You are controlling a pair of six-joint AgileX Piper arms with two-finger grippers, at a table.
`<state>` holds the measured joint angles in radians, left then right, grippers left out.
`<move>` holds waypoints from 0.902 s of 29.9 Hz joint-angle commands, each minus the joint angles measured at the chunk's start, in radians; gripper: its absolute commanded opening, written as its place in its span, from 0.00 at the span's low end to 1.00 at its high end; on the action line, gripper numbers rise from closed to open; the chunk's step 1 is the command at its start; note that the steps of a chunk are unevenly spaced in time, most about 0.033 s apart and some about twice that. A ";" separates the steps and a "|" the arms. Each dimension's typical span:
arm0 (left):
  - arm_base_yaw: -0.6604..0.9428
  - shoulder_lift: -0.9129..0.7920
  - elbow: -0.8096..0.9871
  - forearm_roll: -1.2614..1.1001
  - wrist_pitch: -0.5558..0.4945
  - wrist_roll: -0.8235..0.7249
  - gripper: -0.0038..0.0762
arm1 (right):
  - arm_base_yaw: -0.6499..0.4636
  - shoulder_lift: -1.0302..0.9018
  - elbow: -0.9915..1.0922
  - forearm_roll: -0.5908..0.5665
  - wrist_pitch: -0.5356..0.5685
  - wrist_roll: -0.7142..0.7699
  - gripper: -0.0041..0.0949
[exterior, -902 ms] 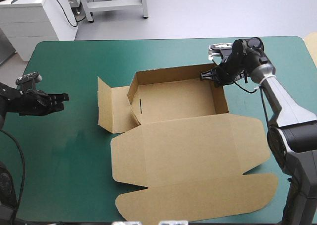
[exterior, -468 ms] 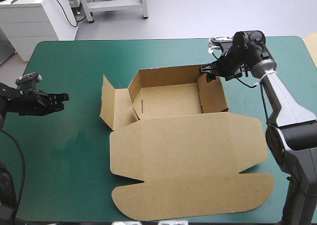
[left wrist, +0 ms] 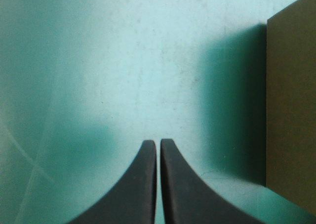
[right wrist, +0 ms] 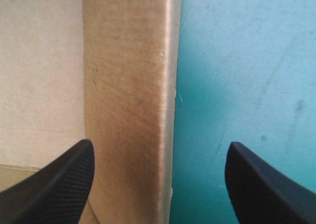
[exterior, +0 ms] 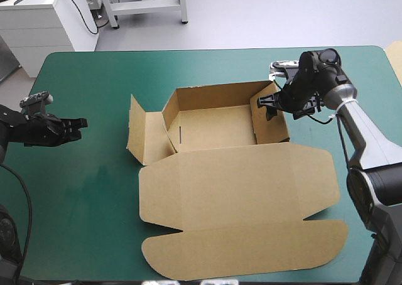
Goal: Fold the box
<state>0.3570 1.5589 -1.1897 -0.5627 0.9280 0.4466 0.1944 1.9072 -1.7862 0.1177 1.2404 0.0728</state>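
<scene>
The brown box [exterior: 220,125] stands as an open tray in the table's middle, back and side walls raised, its lid [exterior: 239,209] lying flat toward the near edge. A loose flap [exterior: 141,137] leans out on the tray's left. My right gripper [exterior: 271,104] is open over the tray's right wall [right wrist: 131,105], which rises between its spread fingers [right wrist: 54,184]. My left gripper [exterior: 78,127] hovers shut over bare cover far left of the box; its wrist view shows the flap's edge [left wrist: 291,110] ahead and to one side.
The teal-green cover [exterior: 88,184] lies bare left of the box and along the far edge. A white cabinet [exterior: 44,15] stands beyond the table's far left corner.
My right gripper let go of the right wall and opened. The wall went from standing upright to leaning inward, and the whole box shifted slightly. The left arm stayed put.
</scene>
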 commanded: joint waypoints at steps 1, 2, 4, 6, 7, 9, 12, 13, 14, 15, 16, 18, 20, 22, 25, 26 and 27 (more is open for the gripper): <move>0.003 -0.041 -0.024 -0.036 -0.015 0.001 0.06 | 0.002 -0.025 -0.014 -0.007 0.005 0.000 0.73; 0.003 -0.041 -0.024 -0.036 -0.015 0.001 0.06 | 0.002 -0.017 -0.014 -0.010 0.005 0.000 0.73; 0.003 -0.041 -0.024 -0.036 -0.015 0.001 0.06 | 0.002 0.002 -0.016 -0.010 0.005 0.000 0.71; 0.003 -0.041 -0.024 -0.036 -0.017 0.003 0.06 | 0.002 0.018 -0.016 -0.010 0.005 0.000 0.69; 0.003 -0.041 -0.024 -0.036 -0.017 0.003 0.06 | 0.002 0.019 -0.016 -0.007 0.005 0.000 0.69; 0.003 -0.041 -0.024 -0.036 -0.017 0.003 0.06 | 0.002 0.019 -0.016 -0.006 0.005 0.000 0.69; 0.003 -0.041 -0.024 -0.036 -0.017 0.003 0.06 | 0.002 0.019 -0.016 -0.010 0.005 -0.008 0.69; 0.003 -0.041 -0.024 -0.036 -0.017 0.003 0.06 | 0.002 0.019 -0.016 -0.010 0.005 -0.010 0.68; 0.003 -0.041 -0.024 -0.036 -0.017 0.006 0.06 | 0.007 0.019 -0.016 -0.015 0.005 -0.012 0.67; 0.003 -0.041 -0.024 -0.036 -0.017 0.009 0.06 | 0.012 0.019 -0.016 -0.032 0.005 -0.012 0.66; 0.003 -0.041 -0.024 -0.036 -0.017 0.013 0.06 | 0.021 0.019 -0.016 -0.048 0.005 -0.012 0.65; 0.003 -0.041 -0.024 -0.036 -0.017 0.015 0.06 | 0.042 0.019 -0.016 -0.078 0.005 -0.012 0.65; 0.003 -0.041 -0.024 -0.038 -0.017 0.018 0.06 | 0.060 0.019 -0.016 -0.090 0.005 -0.012 0.65; 0.003 -0.041 -0.024 -0.038 -0.017 0.018 0.06 | 0.066 0.019 -0.016 -0.108 0.005 -0.012 0.65; 0.003 -0.041 -0.024 -0.038 -0.012 0.018 0.06 | 0.066 0.019 -0.016 -0.118 0.005 -0.012 0.63; 0.003 -0.041 -0.024 -0.038 -0.010 0.018 0.06 | 0.066 0.019 -0.016 -0.118 0.005 -0.012 0.59; 0.003 -0.041 -0.024 -0.038 -0.007 0.018 0.06 | 0.066 0.019 -0.016 -0.118 0.005 -0.012 0.53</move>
<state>0.3570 1.5589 -1.1897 -0.5627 0.9281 0.4607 0.2636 1.9825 -1.7795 0.0187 1.2328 0.0693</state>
